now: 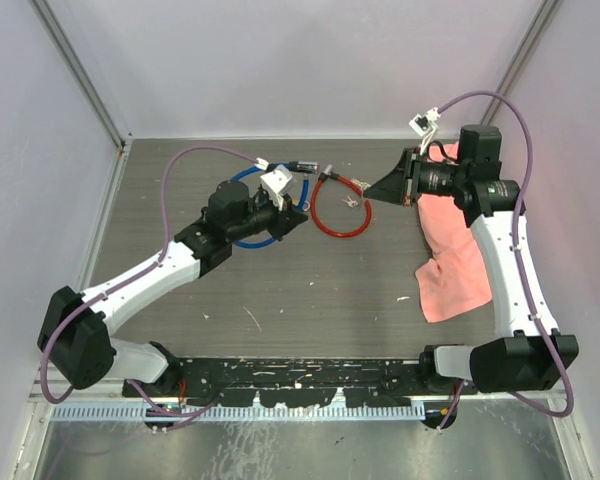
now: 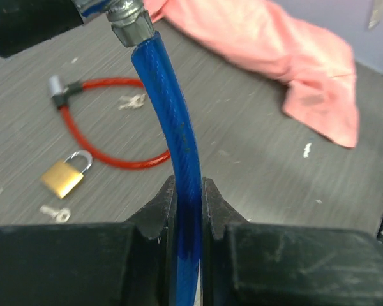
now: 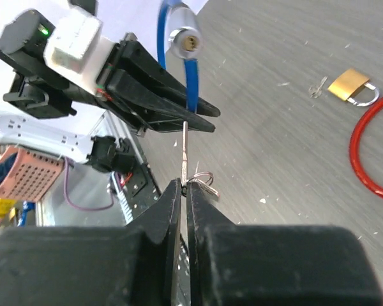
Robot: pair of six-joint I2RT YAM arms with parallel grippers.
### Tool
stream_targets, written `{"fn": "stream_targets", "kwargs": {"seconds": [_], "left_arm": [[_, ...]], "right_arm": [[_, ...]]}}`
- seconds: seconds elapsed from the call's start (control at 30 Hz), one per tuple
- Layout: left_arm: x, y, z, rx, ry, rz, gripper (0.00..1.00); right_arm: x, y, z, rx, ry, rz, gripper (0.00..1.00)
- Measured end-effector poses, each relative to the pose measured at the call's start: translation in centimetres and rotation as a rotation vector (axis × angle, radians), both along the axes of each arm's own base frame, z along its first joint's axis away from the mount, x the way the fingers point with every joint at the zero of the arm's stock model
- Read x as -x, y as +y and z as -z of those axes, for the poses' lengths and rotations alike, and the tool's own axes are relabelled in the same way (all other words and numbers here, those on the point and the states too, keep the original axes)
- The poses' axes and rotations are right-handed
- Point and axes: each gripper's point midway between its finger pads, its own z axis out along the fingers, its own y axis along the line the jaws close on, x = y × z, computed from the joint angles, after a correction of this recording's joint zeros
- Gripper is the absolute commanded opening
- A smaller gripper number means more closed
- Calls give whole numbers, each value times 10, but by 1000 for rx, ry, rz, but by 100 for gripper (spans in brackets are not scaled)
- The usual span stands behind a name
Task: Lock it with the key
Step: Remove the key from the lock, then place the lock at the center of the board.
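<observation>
Right gripper (image 3: pixel 182 191): shut tight on the key (image 3: pixel 184 148), which points straight ahead.
Keyhole (image 3: pixel 189 43): just past the key tip and a bit higher, facing it, on the blue cable lock (image 3: pixel 190 86).
Pink basket (image 3: pixel 29 172): off the table; cannot tell what is inside.
Left gripper (image 2: pixel 188 191): pinching the blue cable lock, holding it up.
Red cable lock (image 1: pixel 342 232): on the table (image 1: pixel 280 290), far middle, between both grippers; the key must go left.

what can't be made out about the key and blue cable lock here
key teeth and head: right wrist view, blade seen edge-on, head buried in the right gripper
blue cable lock lower run: left wrist view, hidden behind the left gripper, cut by bottom edge
its keyhole: top view, turned sideways, seen edge-on
</observation>
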Motion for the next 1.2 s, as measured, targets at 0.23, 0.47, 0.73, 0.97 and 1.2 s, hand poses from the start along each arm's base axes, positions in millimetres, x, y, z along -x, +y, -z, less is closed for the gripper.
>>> {"fn": "stream_targets", "kwargs": {"seconds": [0.23, 0.47, 0.73, 0.97, 1.2], "left_arm": [[-19, 22, 18, -27, 71, -104, 0], [-12, 36, 40, -88, 175, -88, 0], [-1, 104, 123, -130, 590, -310, 0], [28, 128, 203, -211, 903, -477, 2], [20, 148, 222, -233, 932, -636, 26]], "right_arm": [[16, -6, -43, 115, -305, 62, 1], [20, -15, -32, 200, -432, 86, 2], [17, 24, 169, 320, 78, -80, 5], [45, 101, 247, 412, 219, -300, 8], [21, 164, 289, 463, 231, -358, 12]]}}
